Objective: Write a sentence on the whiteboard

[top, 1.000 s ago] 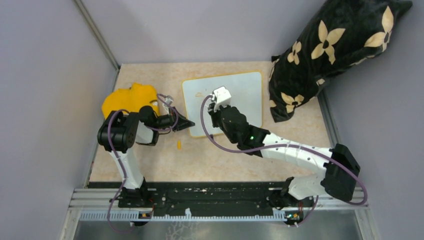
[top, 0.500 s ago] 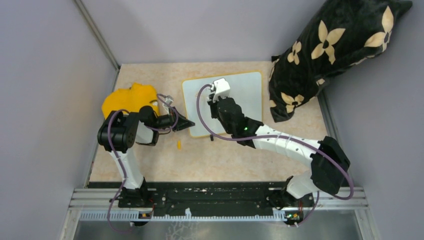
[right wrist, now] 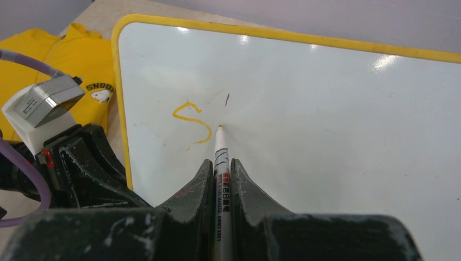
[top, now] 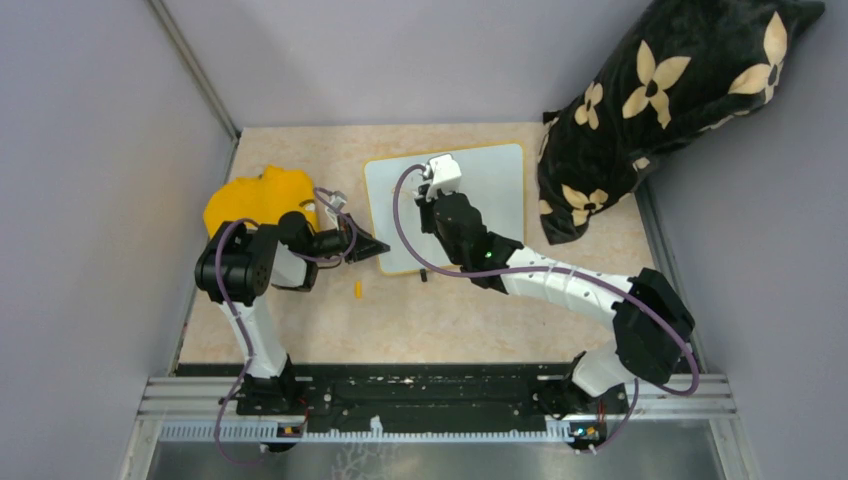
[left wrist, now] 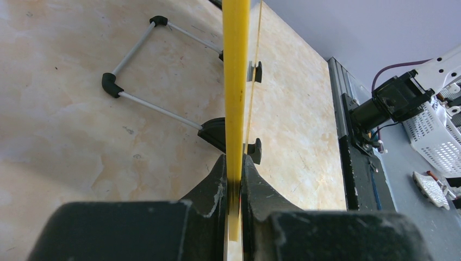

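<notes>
At the far left of the overhead view, the yellow cloth [top: 258, 198] lies bunched on the table [top: 300, 330]. My left gripper [left wrist: 234, 163] reaches past it to the left rim of the whiteboard [top: 495, 190]. That view cannot show my grip, but my left wrist camera does. Both fingers are pinched narrow on the board's thin yellow frame, which I see edge-on, running straight away from me. Only this camera shows the wire stand [left wrist: 110, 85] with its black corner pieces, on the tabletop to one side of the edge, and two small black feet against the frame. A small orange piece [top: 357, 290] lies on the table near my left gripper, apart from the board; I cannot tell what it is.

Further right, the overhead view hides my right gripper [right wrist: 220, 163] under its own wrist, over the board's left half. My right wrist camera fills that in: the fingers are closed tight on a white marker [right wrist: 220, 185] that points away from me. Of the sentence [right wrist: 191, 120], one orange S stands near the board's left rim. The marker's tip sits just right of the S, level with its lower curl; I cannot tell whether it touches the surface. A short dark mark [right wrist: 227, 99] lies just beyond the tip. At the far right, a black cushion [top: 660, 90] with cream flowers lies along the wall, its lower end beside the board's right rim.
</notes>
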Tool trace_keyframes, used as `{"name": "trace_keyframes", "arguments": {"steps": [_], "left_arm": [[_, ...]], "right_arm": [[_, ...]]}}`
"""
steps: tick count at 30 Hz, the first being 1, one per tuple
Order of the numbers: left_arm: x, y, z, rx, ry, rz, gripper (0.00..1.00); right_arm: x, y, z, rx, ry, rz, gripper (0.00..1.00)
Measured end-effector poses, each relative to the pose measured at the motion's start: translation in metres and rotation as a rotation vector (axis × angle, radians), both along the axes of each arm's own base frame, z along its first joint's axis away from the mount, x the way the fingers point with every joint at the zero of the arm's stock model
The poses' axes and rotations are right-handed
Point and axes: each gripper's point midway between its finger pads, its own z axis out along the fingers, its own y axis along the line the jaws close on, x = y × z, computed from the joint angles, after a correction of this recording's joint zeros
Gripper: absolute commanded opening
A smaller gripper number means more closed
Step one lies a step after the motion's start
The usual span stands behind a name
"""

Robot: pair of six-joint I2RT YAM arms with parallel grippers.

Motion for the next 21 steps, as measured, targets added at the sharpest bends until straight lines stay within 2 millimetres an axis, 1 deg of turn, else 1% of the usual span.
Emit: {"name": "trace_keyframes", "arguments": {"steps": [7, 21], "left_arm": [[0.0001, 0.0, -0.0001, 0.0, 0.002, 0.001, 0.0], [0.0001, 0.0001, -0.0004, 0.0, 0.005, 0.002, 0.0]], "right_arm": [[0.0033, -0.0005, -0.003, 0.006, 0.006, -0.006, 0.0], [0.0028, 0.0, -0.0052, 0.026, 0.021, -0.012, 0.0]]}}
